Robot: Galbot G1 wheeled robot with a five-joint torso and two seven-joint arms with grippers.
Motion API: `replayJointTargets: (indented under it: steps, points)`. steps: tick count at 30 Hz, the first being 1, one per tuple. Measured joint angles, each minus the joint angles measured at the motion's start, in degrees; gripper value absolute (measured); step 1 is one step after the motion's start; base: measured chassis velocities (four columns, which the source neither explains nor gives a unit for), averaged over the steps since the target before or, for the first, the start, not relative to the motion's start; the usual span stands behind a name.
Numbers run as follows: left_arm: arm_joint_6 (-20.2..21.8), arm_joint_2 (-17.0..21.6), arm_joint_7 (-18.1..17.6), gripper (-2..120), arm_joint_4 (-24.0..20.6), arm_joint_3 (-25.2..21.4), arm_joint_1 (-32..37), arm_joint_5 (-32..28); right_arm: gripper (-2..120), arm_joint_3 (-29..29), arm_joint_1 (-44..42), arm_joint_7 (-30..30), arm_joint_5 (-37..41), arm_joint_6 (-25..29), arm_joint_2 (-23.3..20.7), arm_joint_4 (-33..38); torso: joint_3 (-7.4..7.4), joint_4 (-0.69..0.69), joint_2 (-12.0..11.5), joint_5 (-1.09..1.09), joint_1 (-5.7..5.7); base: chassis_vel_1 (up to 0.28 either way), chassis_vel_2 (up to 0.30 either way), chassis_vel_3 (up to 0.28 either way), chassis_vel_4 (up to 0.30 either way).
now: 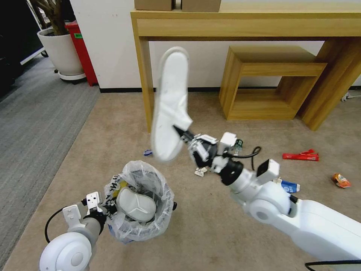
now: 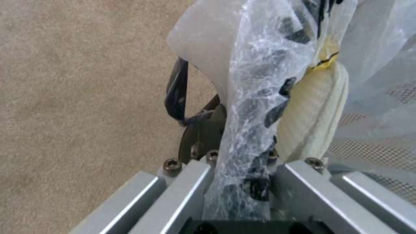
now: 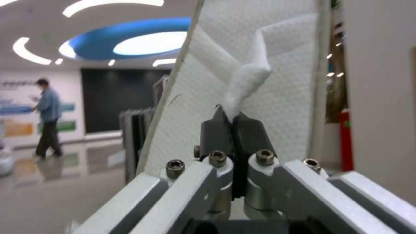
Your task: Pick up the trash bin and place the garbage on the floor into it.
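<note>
My right gripper is shut on the strap of a white slipper, held raised and upright above the floor, up and beyond the trash bin. In the right wrist view the dark fingertips pinch the white strap. My left gripper is shut on the rim of the bag-lined trash bin and holds it at lower left. A second white slipper lies inside the bin. The left wrist view shows crinkled plastic clamped between the jaws, with the slipper behind it.
Garbage lies on the tan carpet: a red wrapper, an orange wrapper, a blue-white carton, a green-labelled bottle, crumpled paper, a small blue scrap. A wooden table and low shelf stand behind.
</note>
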Motion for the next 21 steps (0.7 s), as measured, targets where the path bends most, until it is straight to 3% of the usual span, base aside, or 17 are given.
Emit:
replayJointTargets:
  steps: [11, 21]
  points:
    - [0.03, 0.01, -0.01, 0, -2.10, -0.65, 1.19, -0.01, 0, -11.64, 4.43, -1.91, -4.47, 1.90, 7.21, -10.62, 0.00, 0.00, -0.01, 0.01, 0.00, 0.000, 0.000, 0.000, 0.000]
    - [0.03, -0.05, -0.02, 0, -3.02, -1.11, 1.67, -0.07, 0, -18.76, 7.96, -1.68, -7.66, 2.08, 10.20, -15.32, 0.00, 0.00, -0.01, 0.01, 0.00, 0.000, 0.000, 0.000, 0.000]
